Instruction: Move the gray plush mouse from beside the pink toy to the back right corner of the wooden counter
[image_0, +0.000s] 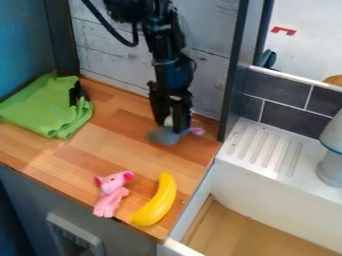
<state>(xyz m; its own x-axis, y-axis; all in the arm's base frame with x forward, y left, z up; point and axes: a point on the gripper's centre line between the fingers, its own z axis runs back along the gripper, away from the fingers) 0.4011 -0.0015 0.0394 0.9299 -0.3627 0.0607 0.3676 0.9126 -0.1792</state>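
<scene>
A black gripper (172, 125) hung down at a small grey-blue object with a pink end (164, 136), on the wooden counter (97, 142) near the back wall. Whether it was clamped on that object could not be told. The step looked like handling at the counter's surface; any lift would call for a sure grip. Nearer the front edge lay a pink plush toy (109, 194) beside a yellow banana (157, 201); a crumpled green cloth (43, 110) lay at left.

So the little blue-grey thing (165, 136) sat near the back edge of the wooden counter (113, 147), pink bit poking out sideways. Couldn't really tell its pose, tbh.
</scene>
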